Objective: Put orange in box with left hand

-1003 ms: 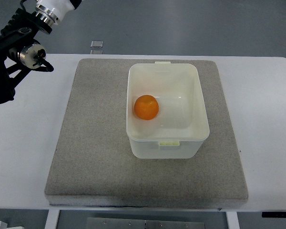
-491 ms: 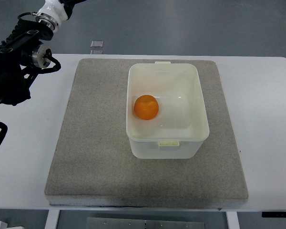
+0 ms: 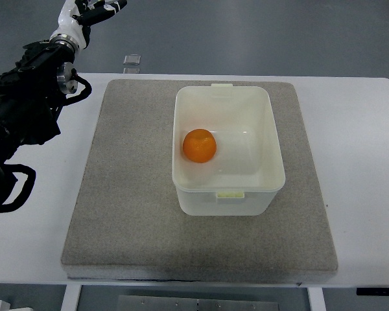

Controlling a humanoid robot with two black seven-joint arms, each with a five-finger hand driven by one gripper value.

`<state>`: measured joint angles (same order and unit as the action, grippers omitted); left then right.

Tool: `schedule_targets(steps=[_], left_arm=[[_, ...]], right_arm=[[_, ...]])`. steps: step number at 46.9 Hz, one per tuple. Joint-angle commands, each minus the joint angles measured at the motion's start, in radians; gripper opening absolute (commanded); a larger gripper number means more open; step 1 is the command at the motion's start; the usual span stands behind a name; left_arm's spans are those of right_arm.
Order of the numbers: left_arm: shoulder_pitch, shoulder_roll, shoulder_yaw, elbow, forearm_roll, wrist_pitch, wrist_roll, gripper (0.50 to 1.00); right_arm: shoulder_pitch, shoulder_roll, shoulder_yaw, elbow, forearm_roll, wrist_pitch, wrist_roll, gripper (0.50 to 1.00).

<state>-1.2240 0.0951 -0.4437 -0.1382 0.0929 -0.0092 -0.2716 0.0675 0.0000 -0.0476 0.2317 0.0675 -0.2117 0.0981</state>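
The orange (image 3: 200, 146) lies inside the white plastic box (image 3: 272, 139), against its left wall. The box stands on a grey mat (image 3: 123, 194) in the middle of the white table. My left arm comes in dark and bulky from the left edge and reaches up toward the top left corner. My left hand (image 3: 98, 9) sits there, partly cut off by the top edge, well away from the box. Its fingers are stretched out and hold nothing. The right arm does not show.
A small clear block (image 3: 131, 59) rests on the table just behind the mat's far left corner. The white table (image 3: 360, 142) extends to either side of the mat. A black cable loop (image 3: 16, 188) hangs by the arm at the left edge.
My left arm has swung further into the picture and rotated. The hand has come down near the top edge with its fingers now showing. The orange and box have not moved.
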Motion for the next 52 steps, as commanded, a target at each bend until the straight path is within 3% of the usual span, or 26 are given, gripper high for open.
schedule_targets(steps=[1,9,43,50,52], left_arm=[[0.006,0.002,-0.012,-0.014,-0.074,-0.077,-0.003,0.894],[0.008,0.003,-0.012,-0.008,-0.228,-0.17,-0.011,0.894],[0.031,0.012,-0.086,0.035,-0.254,-0.157,-0.032,0.898],[0.041,0.014,-0.075,0.034,-0.243,-0.126,-0.031,0.988],[0.041,0.015,-0.073,0.034,-0.242,-0.124,-0.031,0.99]], right_arm=[[0.0,0.0,0.0,0.0,0.0,0.0,0.0,0.944],[0.0,0.0,0.0,0.0,0.0,0.0,0.0,0.944],[0.0,0.0,0.0,0.0,0.0,0.0,0.0,0.944],[0.0,0.0,0.0,0.0,0.0,0.0,0.0,0.944],[0.0,0.0,0.0,0.0,0.0,0.0,0.0,0.944]])
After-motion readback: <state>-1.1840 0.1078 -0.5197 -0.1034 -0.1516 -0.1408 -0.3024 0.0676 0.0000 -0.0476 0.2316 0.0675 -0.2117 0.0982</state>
